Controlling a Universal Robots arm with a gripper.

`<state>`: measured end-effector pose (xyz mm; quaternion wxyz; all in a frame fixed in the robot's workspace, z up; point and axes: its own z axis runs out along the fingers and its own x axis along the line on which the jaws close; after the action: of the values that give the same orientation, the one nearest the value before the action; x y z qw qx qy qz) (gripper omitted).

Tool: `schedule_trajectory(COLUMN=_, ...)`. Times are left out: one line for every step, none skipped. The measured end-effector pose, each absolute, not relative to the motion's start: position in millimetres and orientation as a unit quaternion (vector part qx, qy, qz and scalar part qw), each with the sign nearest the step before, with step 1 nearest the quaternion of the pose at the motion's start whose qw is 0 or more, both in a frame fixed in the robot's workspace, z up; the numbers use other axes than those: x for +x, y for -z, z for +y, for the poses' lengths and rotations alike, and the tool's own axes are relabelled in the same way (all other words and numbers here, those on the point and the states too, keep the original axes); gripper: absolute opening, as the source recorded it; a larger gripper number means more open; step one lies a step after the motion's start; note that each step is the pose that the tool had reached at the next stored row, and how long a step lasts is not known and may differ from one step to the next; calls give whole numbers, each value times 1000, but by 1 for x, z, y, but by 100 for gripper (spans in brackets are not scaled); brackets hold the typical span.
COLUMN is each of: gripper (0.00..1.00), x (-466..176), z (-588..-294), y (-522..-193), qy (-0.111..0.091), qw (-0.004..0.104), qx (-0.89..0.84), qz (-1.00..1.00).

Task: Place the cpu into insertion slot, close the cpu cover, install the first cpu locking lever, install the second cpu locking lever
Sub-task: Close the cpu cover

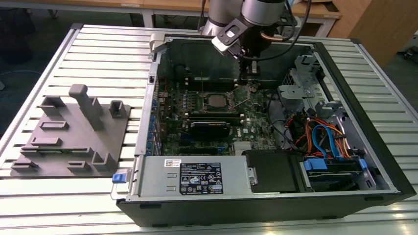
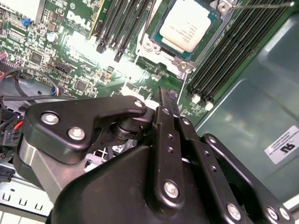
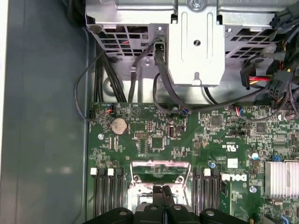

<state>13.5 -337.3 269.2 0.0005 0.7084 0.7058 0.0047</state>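
Note:
The cpu [image 2: 189,25], a small square chip with a silver-grey top, lies flat in the insertion slot [image 1: 214,100] on the green motherboard. A silvery frame, the cpu cover [image 2: 149,44], lies around the chip. A thin wire lever [image 2: 261,4] runs along one side of the socket. My gripper [image 1: 247,84] hangs low over the board just beside the socket, on the exterior view's right. Its black fingers [image 2: 166,100] are pressed together, shut, with nothing between them. In the first wrist view the gripper [image 3: 162,189] sits at the edge of the socket's metal frame [image 3: 159,170].
The open computer case [image 1: 365,147] lies on a slatted table. Black memory slots [image 3: 105,191] flank the socket. A drive cage [image 1: 300,83], coloured cables [image 1: 326,137] and a power supply [image 1: 189,178] crowd the case. A grey fixture block [image 1: 72,132] stands on the exterior view's left.

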Motion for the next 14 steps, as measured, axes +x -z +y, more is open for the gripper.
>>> schedule_trajectory(gripper=10, x=14, z=-337, y=-269, qy=-5, qw=0, qx=708, qz=706)
schedule_trajectory(gripper=10, x=15, z=-337, y=-269, qy=-5, qw=0, qx=708, qz=706)
schedule_trajectory(gripper=10, x=15, z=-337, y=-269, qy=-5, qw=0, qx=708, qz=706)
schedule_trajectory(gripper=10, x=15, z=-337, y=-269, qy=-5, qw=0, qx=709, qz=706)
schedule_trajectory(gripper=10, x=16, z=-337, y=-269, qy=-5, qw=0, qx=709, qz=706)
schedule_trajectory(gripper=10, x=16, z=-337, y=-268, qy=-5, qw=0, qx=708, qz=706)
schedule_trajectory(gripper=10, x=16, z=-337, y=-268, qy=-5, qw=0, qx=709, qz=706)
schedule_trajectory(gripper=10, x=16, z=-337, y=-268, qy=-5, qw=0, qx=708, qz=706)
schedule_trajectory(gripper=10, x=16, z=-337, y=-268, qy=-5, qw=0, qx=709, qz=706)
schedule_trajectory(gripper=10, x=16, z=-337, y=-268, qy=-5, qw=0, qx=709, qz=706)
schedule_trajectory(gripper=10, x=16, z=-337, y=-268, qy=-5, qw=0, qx=709, qz=706)
schedule_trajectory(gripper=10, x=16, z=-337, y=-268, qy=-5, qw=0, qx=709, qz=706)
schedule_trajectory(gripper=10, x=16, z=-337, y=-268, qy=-5, qw=0, qx=709, qz=706)
schedule_trajectory(gripper=10, x=16, z=-337, y=-268, qy=-5, qw=0, qx=708, qz=706)
